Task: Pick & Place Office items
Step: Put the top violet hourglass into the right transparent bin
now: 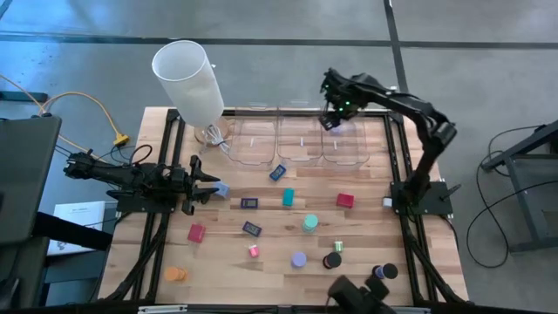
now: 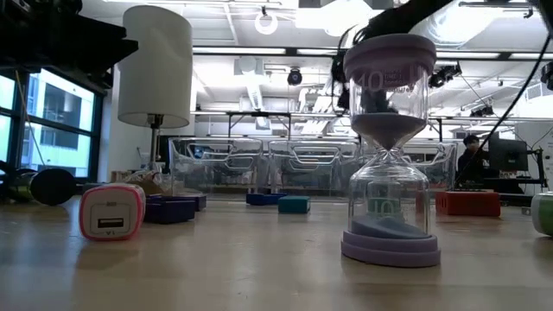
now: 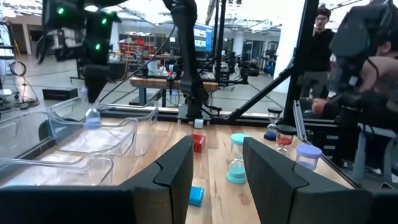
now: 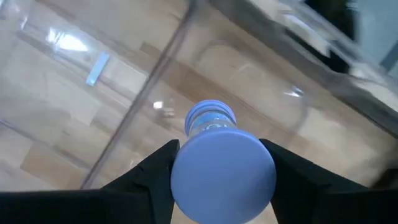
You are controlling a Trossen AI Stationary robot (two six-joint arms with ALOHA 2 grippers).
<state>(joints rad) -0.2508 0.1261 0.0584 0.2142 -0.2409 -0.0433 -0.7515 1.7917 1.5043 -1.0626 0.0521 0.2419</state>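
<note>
**Entry: blue timer held over right bin, placing step**

Item: blue sand timer (image 4: 222, 163), a small hourglass with round end caps.
Holder: right claw (image 1: 334, 116), upper centre-right of the high view, closed partway on the timer; in the right wrist view its two fingers press the near cap from both sides.
Location: above the right-hand clear bin (image 1: 352, 144), one of three along the far edge of the surface (image 1: 366, 235). Not yet set down; whether it touches the bin floor cannot be told.
Orientation: long axis runs away from the wrist camera, near cap facing the lens, far cap pointing down toward the bin floor, roughly upright.
Step in hand (judged): placing. Next move calls for a short descent inside the bin walls, then spreading the fingers to let go without tipping it.
Other arm: left claw (image 3: 214, 177) waits at middle left of the high view, fingers apart, holding nothing; a blue block (image 3: 196, 195) lies just ahead.
Remaining: many items lie scattered on the surface.
</note>
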